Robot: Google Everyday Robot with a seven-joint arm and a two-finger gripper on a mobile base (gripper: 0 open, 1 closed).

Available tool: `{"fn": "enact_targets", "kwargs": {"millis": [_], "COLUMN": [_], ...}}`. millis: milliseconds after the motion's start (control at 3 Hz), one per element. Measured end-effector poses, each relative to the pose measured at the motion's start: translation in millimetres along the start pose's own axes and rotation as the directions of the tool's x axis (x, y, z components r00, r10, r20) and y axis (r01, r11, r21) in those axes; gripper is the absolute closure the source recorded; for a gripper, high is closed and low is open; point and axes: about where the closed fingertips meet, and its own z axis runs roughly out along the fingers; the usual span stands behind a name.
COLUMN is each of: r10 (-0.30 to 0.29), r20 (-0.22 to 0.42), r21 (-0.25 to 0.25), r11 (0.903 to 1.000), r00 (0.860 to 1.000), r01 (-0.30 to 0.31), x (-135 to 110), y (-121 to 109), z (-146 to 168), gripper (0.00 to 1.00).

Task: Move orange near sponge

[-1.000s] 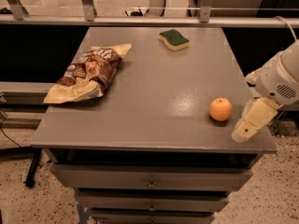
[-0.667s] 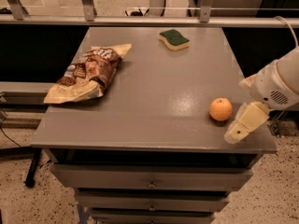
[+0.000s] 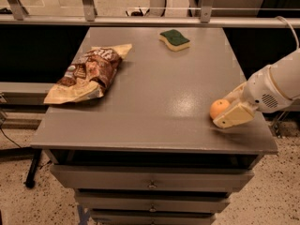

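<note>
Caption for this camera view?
Gripper at the orange, right side of table; sponge at the back, bag on the left.

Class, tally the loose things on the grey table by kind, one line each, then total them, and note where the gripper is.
Orange: 1
Sponge: 1
Snack bag: 1
Total: 3
The gripper is at the orange, close to the table's near edge.

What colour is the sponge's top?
The sponge is dark green on top, pale yellow beneath, in camera view. The gripper is at the orange.
</note>
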Motion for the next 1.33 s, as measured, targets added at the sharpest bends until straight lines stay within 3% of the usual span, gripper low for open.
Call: {"fn": "enact_targets", "kwargs": {"millis": [333,667,1000,1333], "r10": [0.011,-0.006,-0.039,-0.055], "r20": [0.013,0.026,0.039,0.058], "r21": [0.005,0.059,0.16,0.194], "r11": [0.9999,0.9982,0.9866,0.9801], "r00": [1.0,1.0,0.998,0.997], "r01": [-0.011,0.005,0.032,0.043], "x": [-0.2,-10.5,-17.9,-29.7], "y": [-1.4,-21.3,-57.6,-64.0], "z": [-0.9,-21.1,-69.2,-85.7], "gripper": [0.72,0.96,1.0,1.0]}}
